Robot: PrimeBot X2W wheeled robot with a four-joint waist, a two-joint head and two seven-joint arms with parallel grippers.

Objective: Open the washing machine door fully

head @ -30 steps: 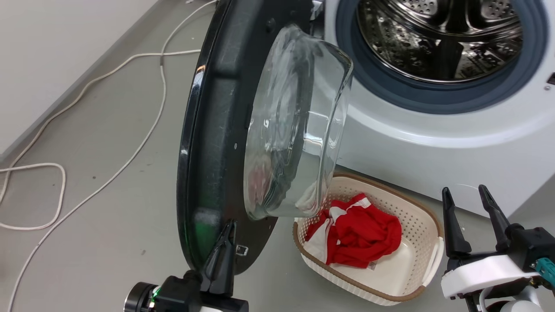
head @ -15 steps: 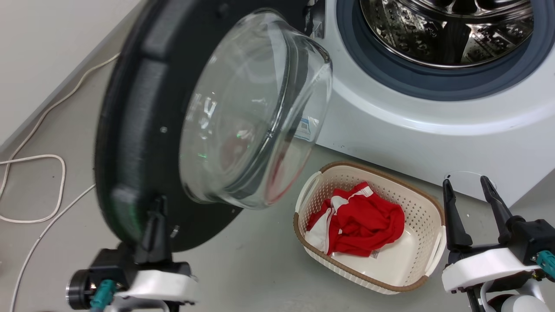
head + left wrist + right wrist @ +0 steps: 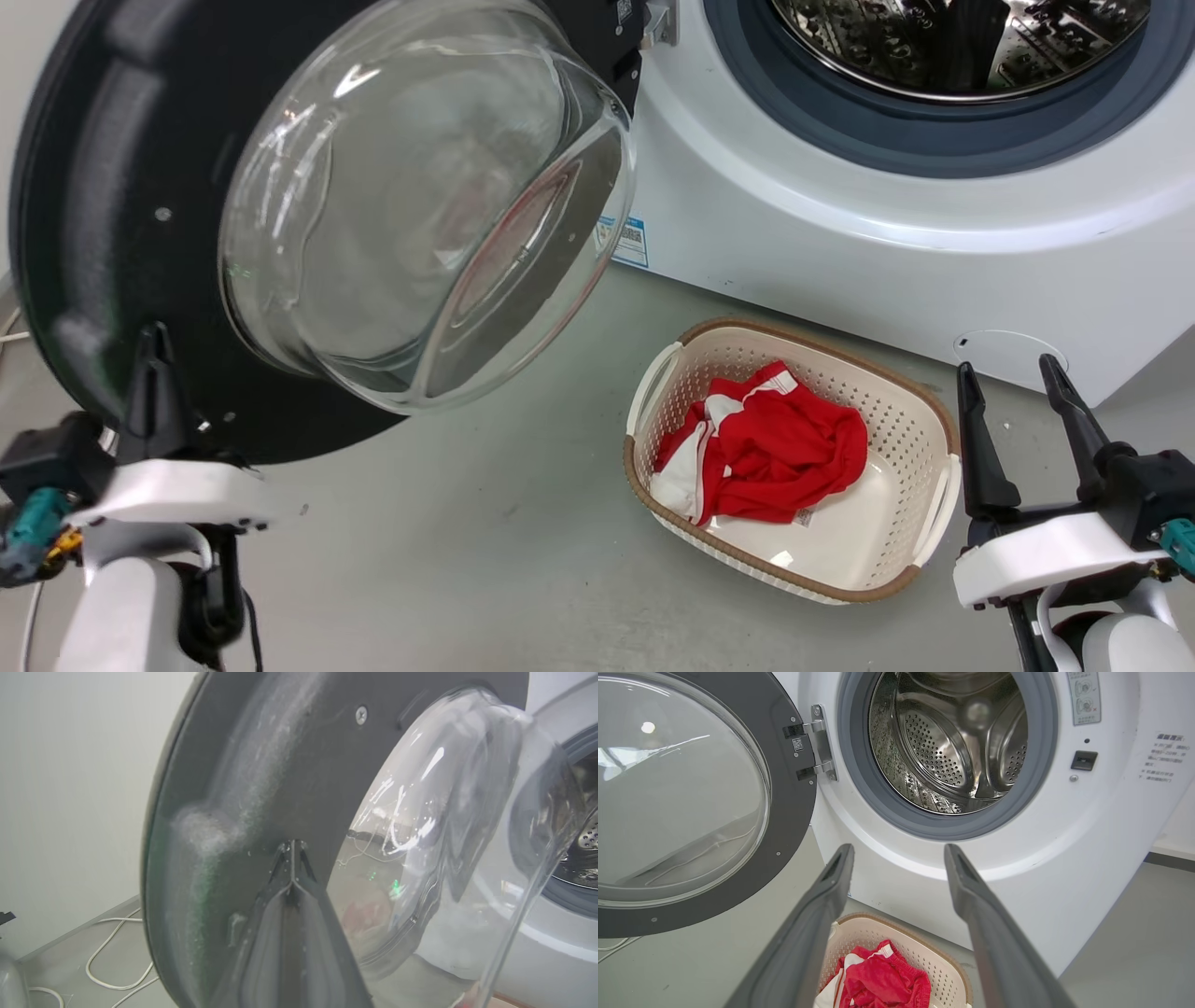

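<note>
White and boxy, the washing machine (image 3: 887,252) stands at the back with its steel drum (image 3: 943,751) open to the room; hung from the hinge (image 3: 817,742) at the left of that opening, the washing machine door (image 3: 103,187) stands swung well out, inner face and bulging glass window (image 3: 420,196) toward the head camera; going by the right wrist view, I'd call it near full travel, perhaps a little left to go. Down on the floor (image 3: 485,560), a cream laundry basket (image 3: 887,401) sits just in front of the washer, a red garment (image 3: 775,457) crumpled inside. Left gripper (image 3: 154,350): jaws pressed together, pinching nothing, tips up against the black ring low on the door, far from the hinge; right gripper (image 3: 1004,366) idles beside the basket, jaws spread and empty. That door looks stiff and fairly heavy, turning only about its hinge; glossy plastic, so likely slippery under a tip; the glass is the fragile bit; push on the black ring at the outer edge, never the bowl.
</note>
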